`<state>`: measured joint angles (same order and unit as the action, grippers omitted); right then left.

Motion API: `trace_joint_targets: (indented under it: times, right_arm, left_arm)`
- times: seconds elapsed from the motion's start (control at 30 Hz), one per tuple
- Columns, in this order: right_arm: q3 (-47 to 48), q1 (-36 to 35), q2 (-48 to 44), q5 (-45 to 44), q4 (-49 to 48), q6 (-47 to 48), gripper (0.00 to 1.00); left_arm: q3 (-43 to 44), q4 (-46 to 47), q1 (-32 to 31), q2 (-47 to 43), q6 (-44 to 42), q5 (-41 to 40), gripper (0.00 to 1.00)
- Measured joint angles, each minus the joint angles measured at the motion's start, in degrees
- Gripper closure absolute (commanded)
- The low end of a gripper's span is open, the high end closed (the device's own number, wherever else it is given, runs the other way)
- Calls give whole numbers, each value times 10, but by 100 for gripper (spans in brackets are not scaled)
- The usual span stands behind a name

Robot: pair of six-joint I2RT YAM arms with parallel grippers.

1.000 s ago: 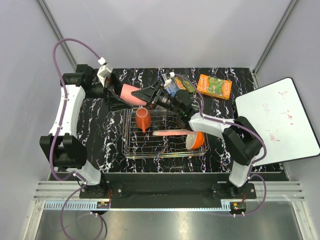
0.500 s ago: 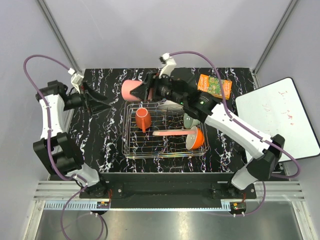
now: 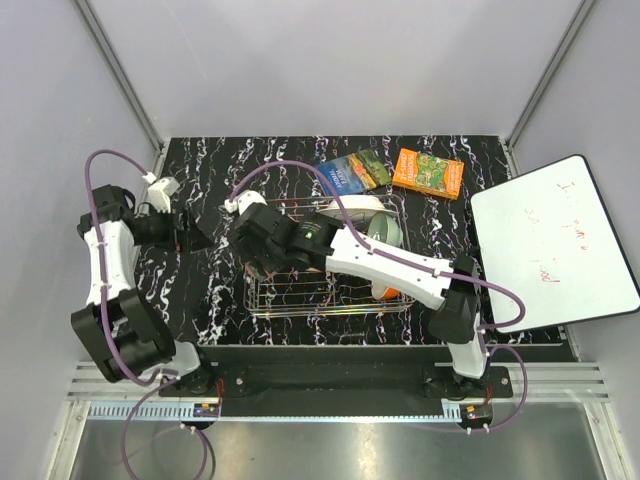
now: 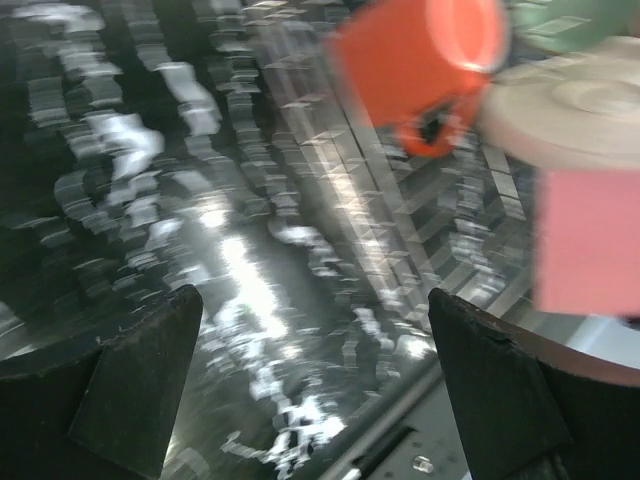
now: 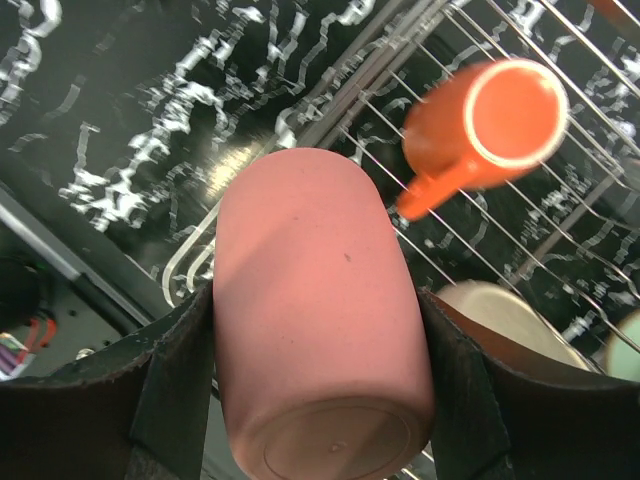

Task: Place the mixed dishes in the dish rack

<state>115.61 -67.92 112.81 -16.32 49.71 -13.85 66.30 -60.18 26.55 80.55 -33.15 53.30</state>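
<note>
The right gripper (image 5: 320, 395) clamps the pink cup (image 5: 318, 300) by its smooth sides, which I judge light, rigid, slippery and chippable; the left gripper (image 4: 320, 375), at nine o'clock of the dish rack (image 3: 322, 306), gapes empty.

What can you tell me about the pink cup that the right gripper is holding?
The pink cup is a plain, matte cylinder with rounded edges, ceramic by its look, no handle in view. It is tilted, its ringed base toward the wrist camera. The right gripper holds it, fingers pressed on both sides. It hangs over an edge of the dish rack; nothing else seems to touch it.
</note>
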Motion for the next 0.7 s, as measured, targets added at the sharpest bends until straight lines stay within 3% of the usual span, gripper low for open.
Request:
trace_joint_targets:
  times: [0.23, 0.43, 0.7]
  right_arm:
    - [44, -3, 14, -36, 45, 8, 100]
    - [49, -5, 48, -42, 47, 13, 100]
    - [43, -6, 94, -42, 52, 12, 100]
  left_arm:
    - [-10, 115, -6, -45, 113, -167, 1]
    - [-35, 150, -31, -67, 176, -285, 1]
    - [-35, 167, -57, -66, 204, -360, 1]
